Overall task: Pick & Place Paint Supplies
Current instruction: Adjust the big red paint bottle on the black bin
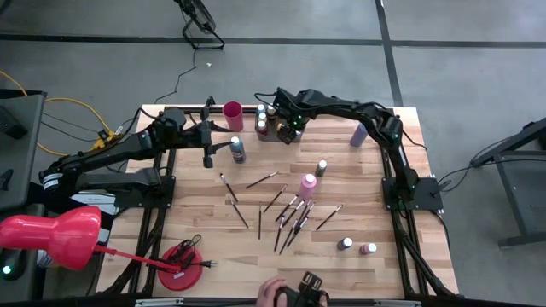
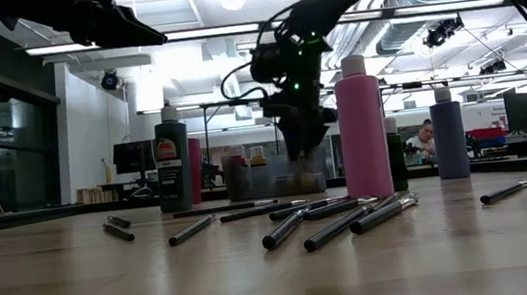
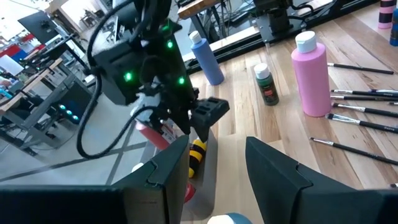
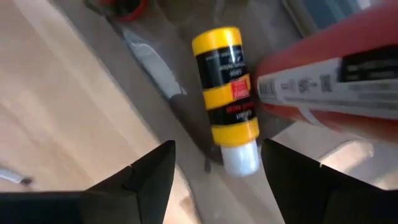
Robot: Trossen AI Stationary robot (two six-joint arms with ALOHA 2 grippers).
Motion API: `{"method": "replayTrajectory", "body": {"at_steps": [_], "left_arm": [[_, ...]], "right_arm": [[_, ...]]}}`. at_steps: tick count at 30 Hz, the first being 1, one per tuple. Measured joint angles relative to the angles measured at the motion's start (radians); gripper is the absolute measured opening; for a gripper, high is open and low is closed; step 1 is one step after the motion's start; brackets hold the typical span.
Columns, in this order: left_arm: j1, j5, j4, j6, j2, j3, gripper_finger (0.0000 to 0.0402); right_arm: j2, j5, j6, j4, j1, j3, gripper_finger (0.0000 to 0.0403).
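Parted and empty, my right claw [image 4: 214, 165] hovers over the yellow-and-black paint bottle [image 4: 228, 93] lying in the clear tray [image 3: 202, 186] beside a red bottle [image 4: 329, 78]. Next I close the claw there to grip. Tray edges are hard to trace, probably clear plastic.

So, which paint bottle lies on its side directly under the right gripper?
The yellow bottle, lying in the grey tray below the open right gripper. The pink bottle and the lavender bottle stand upright on the table.
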Motion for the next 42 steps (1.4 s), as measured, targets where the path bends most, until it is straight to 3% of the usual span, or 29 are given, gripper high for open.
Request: {"method": "replayTrajectory", "body": {"at_steps": [7, 15, 26, 31, 42], "left_arm": [[0.0, 0.0, 0.0, 0.0, 0.0, 0.0, 0.0152], [0.0, 0.0, 0.0, 0.0, 0.0, 0.0, 0.0152], [0.0, 0.0, 0.0, 0.0, 0.0, 0.0, 0.0152], [0.0, 0.0, 0.0, 0.0, 0.0, 0.0, 0.0152], [0.0, 0.0, 0.001, 0.0, 0.0, 0.0, 0.0152]], "right_arm": [[0.033, 0.045, -0.01, 0.024, 0.001, -0.001, 0.0224], [0.049, 0.064, -0.207, 0.044, 0.011, 0.001, 0.0223], [0.079, 0.052, -0.245, 0.068, 0.015, 0.003, 0.0218], [0.08, 0.045, -0.243, 0.066, 0.015, 0.003, 0.0179], [0.06, 0.051, -0.237, 0.061, 0.015, 0.0, 0.0042]]}}
